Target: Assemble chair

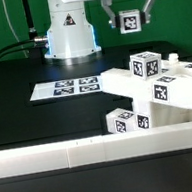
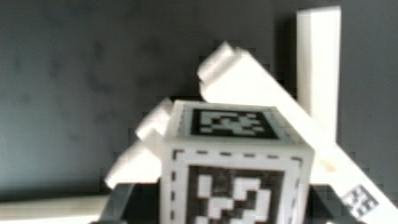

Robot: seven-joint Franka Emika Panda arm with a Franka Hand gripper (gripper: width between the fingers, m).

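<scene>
My gripper (image 1: 128, 15) hangs high at the back of the exterior view's right, shut on a small white tagged block (image 1: 129, 21) of the chair. In the wrist view that block (image 2: 224, 160) fills the space between the dark fingers (image 2: 135, 204), with tags on its top and front faces. Well below it, on the black table, lies a cluster of white chair pieces: a tagged cube (image 1: 146, 65), a second tagged piece (image 1: 162, 91), a low block with two tags (image 1: 129, 122) and a flat panel (image 1: 190, 93). Slanted white panels (image 2: 240, 75) show beyond the held block.
The marker board (image 1: 72, 86) lies flat on the table left of the chair pieces. A long white rail (image 1: 83, 152) runs along the front edge. The arm's white base (image 1: 70, 32) stands at the back, with a green wall behind it.
</scene>
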